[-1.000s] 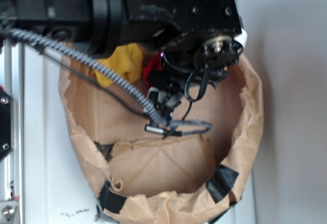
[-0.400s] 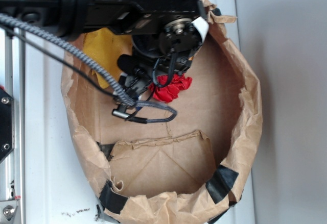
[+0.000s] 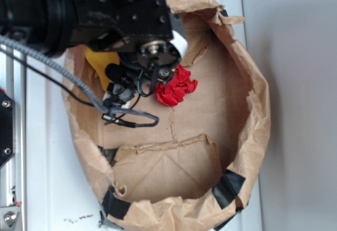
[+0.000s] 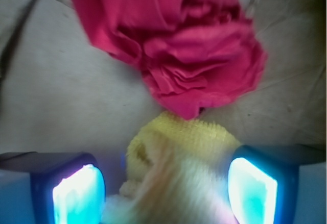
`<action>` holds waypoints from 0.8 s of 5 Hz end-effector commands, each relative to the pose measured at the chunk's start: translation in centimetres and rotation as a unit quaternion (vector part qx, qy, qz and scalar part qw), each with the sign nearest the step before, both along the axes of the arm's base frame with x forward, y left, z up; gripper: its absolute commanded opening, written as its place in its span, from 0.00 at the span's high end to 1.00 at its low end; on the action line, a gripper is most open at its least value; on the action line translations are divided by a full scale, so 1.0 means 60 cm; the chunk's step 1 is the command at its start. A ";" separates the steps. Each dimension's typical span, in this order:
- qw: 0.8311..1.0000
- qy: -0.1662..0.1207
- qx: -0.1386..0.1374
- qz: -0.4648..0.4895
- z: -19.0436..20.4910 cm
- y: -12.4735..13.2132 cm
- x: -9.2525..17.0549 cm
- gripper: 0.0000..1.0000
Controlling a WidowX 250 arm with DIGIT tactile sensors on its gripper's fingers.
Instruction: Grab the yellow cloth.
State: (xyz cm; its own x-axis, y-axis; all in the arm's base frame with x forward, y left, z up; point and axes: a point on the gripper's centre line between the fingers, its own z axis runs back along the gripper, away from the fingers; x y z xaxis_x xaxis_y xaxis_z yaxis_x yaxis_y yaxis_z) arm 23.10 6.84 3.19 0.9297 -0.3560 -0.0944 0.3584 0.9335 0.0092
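Claw [image 4: 166,183] spread, astride yellow cloth [image 4: 179,168] | red cloth [image 4: 179,40] beyond | writing: none legible

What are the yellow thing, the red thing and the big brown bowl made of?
The yellow cloth looks like terry towelling: soft, matte, with tiny bumpy loops. The red cloth seems a thinner, smoother fabric, bunched into sharp folds like a rose. The bowl looks like crumpled brown paper, matte and creased, patched with black tape.

Ext cam overhead, looks down; wrist cam close-up; both share red cloth [image 3: 176,87].
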 end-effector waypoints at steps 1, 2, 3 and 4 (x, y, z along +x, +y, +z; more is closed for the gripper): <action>1.000 -0.012 0.020 0.002 -0.029 -0.016 -0.012 0.97; 1.000 -0.018 0.016 0.018 -0.014 -0.021 -0.019 1.00; 0.999 -0.024 -0.001 0.036 0.034 -0.037 -0.026 1.00; 0.998 -0.027 -0.024 0.050 0.088 -0.053 -0.027 1.00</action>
State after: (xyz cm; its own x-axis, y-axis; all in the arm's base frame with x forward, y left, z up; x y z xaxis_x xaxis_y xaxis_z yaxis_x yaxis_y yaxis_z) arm 20.75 3.86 7.45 0.9646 -0.2501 -0.0837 0.2467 0.9679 -0.0487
